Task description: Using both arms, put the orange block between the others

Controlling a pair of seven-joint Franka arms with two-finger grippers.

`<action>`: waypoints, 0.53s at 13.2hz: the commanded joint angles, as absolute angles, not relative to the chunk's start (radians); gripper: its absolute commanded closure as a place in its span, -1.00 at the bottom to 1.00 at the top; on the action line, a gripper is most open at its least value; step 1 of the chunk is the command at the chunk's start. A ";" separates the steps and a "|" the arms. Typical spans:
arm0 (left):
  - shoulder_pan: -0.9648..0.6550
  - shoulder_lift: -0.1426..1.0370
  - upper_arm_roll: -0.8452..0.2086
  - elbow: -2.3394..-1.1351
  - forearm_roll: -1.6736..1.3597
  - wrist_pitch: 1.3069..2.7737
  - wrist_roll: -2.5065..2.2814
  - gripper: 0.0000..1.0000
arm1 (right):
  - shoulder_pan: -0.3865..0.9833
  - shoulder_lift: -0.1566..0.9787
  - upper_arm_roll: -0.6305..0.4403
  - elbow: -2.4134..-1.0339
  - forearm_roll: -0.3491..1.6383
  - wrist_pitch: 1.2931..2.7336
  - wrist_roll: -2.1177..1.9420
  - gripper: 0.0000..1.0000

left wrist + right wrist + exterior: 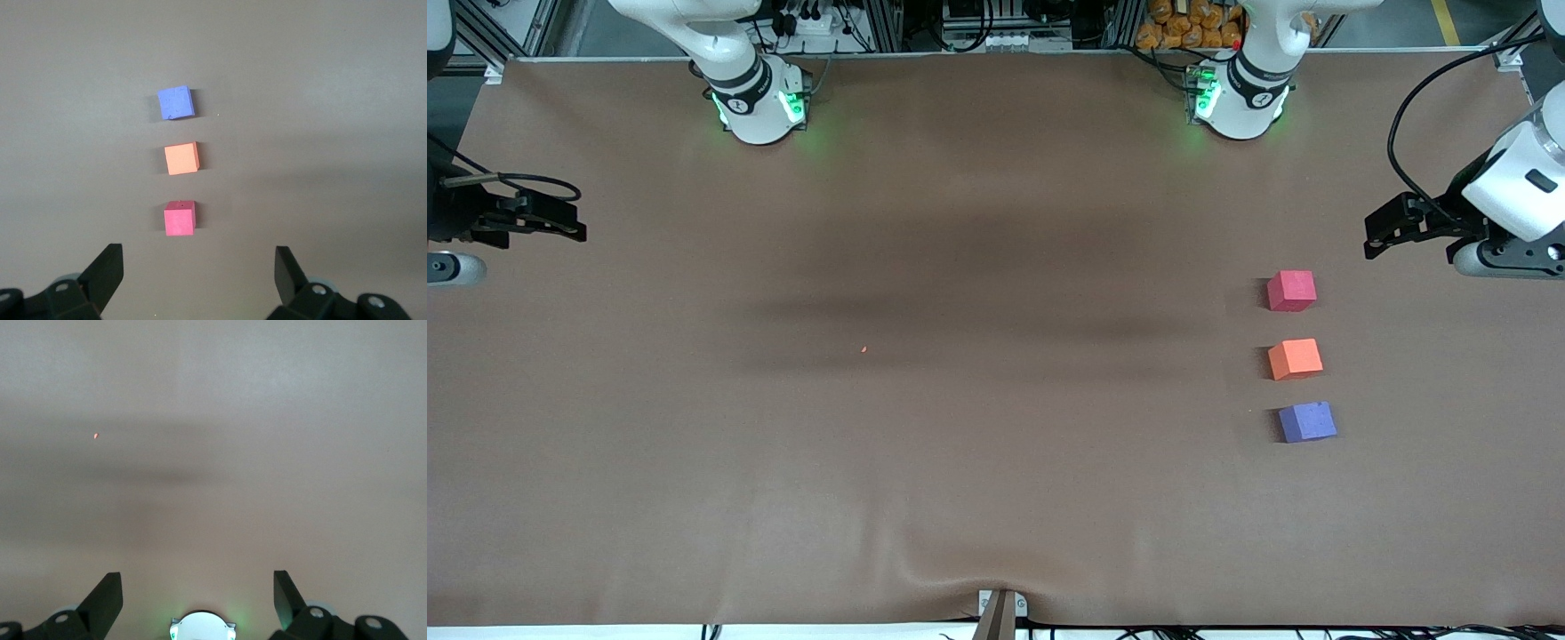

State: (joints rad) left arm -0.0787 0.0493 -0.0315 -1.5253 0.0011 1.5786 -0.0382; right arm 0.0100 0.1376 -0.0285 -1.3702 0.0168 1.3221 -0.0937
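Three cubes stand in a row toward the left arm's end of the table. The orange block (1295,358) (181,159) sits between the pinkish-red cube (1291,291) (179,219) and the purple-blue cube (1307,421) (176,103), apart from both. The purple-blue one is nearest the front camera. My left gripper (1376,242) (199,270) hangs open and empty in the air at the left arm's end of the table, near the pinkish-red cube. My right gripper (569,227) (197,590) waits open and empty over the right arm's end.
The brown mat (960,427) covers the table. A tiny orange speck (863,349) (96,436) lies on it near the middle. The arm bases (760,107) (1240,102), lit green, stand along the edge farthest from the front camera.
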 commanded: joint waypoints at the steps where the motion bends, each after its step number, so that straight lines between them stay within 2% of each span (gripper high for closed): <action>1: -0.069 0.046 -0.037 -1.529 0.002 1.565 -0.025 -1.00 | 0.008 0.120 -0.025 -1.342 0.020 1.305 -0.103 -1.00; 7: -0.069 0.043 -0.032 -1.529 0.000 1.552 -0.025 -1.00 | 0.003 0.123 -0.031 -1.339 0.017 1.284 -0.101 -1.00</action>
State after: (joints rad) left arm -0.0763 0.0508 -0.0294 -1.5291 0.0011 1.5668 -0.0382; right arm 0.0097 0.1310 -0.0300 -1.3426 0.0178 1.2963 -0.0937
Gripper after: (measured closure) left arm 0.000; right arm 0.000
